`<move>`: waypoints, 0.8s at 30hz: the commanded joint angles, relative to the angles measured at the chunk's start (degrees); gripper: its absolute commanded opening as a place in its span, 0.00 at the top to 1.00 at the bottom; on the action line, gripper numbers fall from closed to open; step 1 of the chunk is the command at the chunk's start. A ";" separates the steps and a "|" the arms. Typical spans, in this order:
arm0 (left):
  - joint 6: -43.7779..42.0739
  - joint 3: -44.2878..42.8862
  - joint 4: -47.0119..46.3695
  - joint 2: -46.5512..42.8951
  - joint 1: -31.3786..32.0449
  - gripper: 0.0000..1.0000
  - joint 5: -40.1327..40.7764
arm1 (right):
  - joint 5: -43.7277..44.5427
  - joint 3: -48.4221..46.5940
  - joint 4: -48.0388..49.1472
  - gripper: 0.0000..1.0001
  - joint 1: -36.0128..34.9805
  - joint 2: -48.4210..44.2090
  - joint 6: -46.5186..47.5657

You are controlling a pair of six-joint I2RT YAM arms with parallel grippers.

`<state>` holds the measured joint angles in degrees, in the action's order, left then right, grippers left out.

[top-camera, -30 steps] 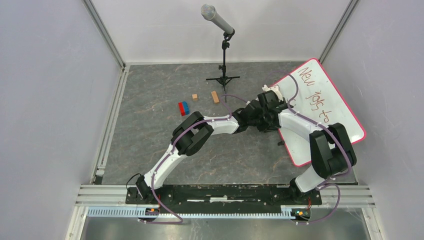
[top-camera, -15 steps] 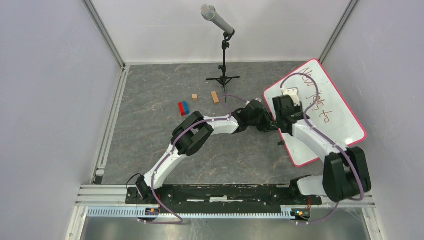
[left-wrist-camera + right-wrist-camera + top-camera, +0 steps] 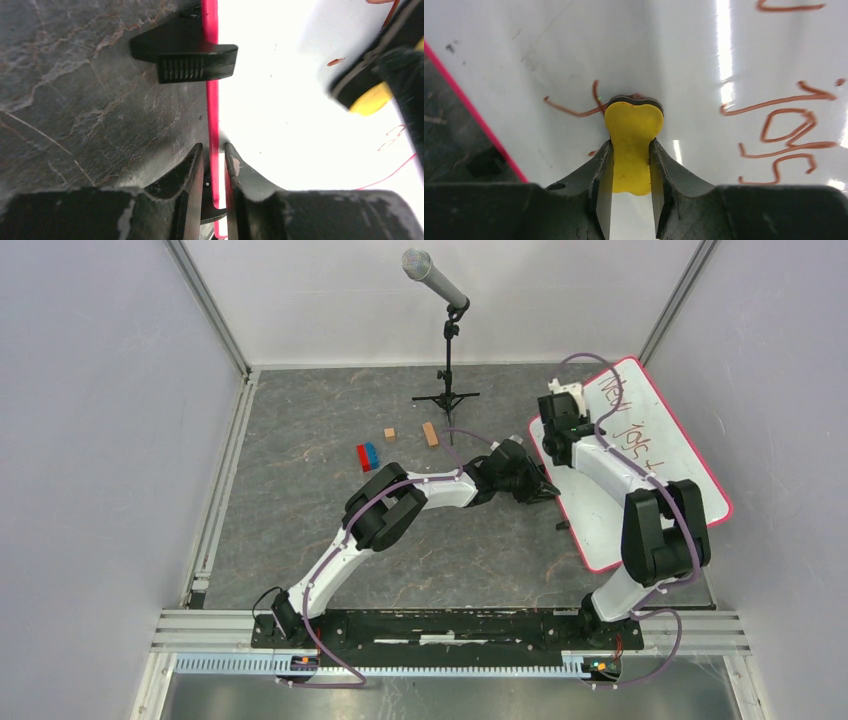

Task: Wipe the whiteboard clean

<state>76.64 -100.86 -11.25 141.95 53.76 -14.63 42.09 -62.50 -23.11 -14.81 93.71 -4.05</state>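
The whiteboard (image 3: 680, 480) lies at the right of the table, white with a red-pink rim and reddish handwriting (image 3: 632, 425). My left gripper (image 3: 548, 492) is shut on its left rim (image 3: 214, 115), one finger on each side; a black clip (image 3: 192, 60) sits further along that edge. My right gripper (image 3: 553, 448) is shut on a yellow eraser (image 3: 632, 132) with a dark pad pressed on the board (image 3: 684, 65) near the far left corner, over a reddish stroke (image 3: 574, 110). More writing (image 3: 791, 130) lies to the eraser's right.
A microphone on a black tripod stand (image 3: 447, 350) stands at the back centre. Two small wooden blocks (image 3: 430, 433) and a red-and-blue block (image 3: 367, 455) lie left of the board. The enclosure's walls stand close behind and right of the board.
My right gripper has swept with the eraser across the board's left part, then toward its far left corner. The left gripper has stayed on the rim.
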 commanded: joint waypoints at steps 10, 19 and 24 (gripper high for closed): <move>0.05 1.24 8.04 3.41 -0.23 0.71 8.21 | -0.26 6.31 4.64 0.68 -1.97 1.64 2.92; 0.02 1.02 8.35 3.42 -0.15 0.68 8.52 | 2.24 -2.05 2.32 0.65 0.90 2.48 3.53; 0.13 1.01 8.43 3.42 -0.12 0.67 8.80 | 4.81 -6.10 1.11 0.63 5.36 1.18 7.04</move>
<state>76.73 -100.86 -10.90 141.97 53.89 -10.96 41.63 -64.27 -20.78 -14.13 96.62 -0.12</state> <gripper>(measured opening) 0.324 0.367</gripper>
